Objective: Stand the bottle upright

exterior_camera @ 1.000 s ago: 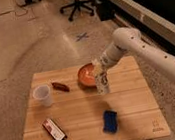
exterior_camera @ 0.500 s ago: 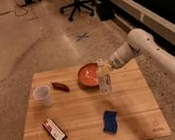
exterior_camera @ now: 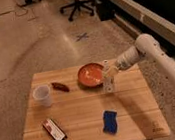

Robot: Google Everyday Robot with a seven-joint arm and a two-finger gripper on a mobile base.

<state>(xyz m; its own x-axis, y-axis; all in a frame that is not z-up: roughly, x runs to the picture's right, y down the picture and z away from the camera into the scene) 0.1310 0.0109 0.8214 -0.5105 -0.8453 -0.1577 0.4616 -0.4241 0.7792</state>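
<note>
The gripper [exterior_camera: 109,74] is over the right side of the wooden table [exterior_camera: 83,111]. Its jaws are squeezed shut on the top of the bottle [exterior_camera: 109,85]. The bottle stands up straight, just right of the red bowl [exterior_camera: 84,80]. A white cup [exterior_camera: 42,95] sits at the left; I cannot tell what is in it.

I have the gripper [exterior_camera: 109,73] out over the far right part of the wooden table [exterior_camera: 83,111]. Its fingers are closed on the upper end of the bottle [exterior_camera: 109,85], which stands upright beneath it with its base on the wood. Just left of the gripper sits the orange bowl [exterior_camera: 89,75], right beside the bottle. Farther left lie a small red item [exterior_camera: 60,86] and a translucent cup [exterior_camera: 42,95]. Below the gripper, toward the camera, lies a blue block [exterior_camera: 109,122]. Well to its left is a dark flat packet [exterior_camera: 54,130].
</note>
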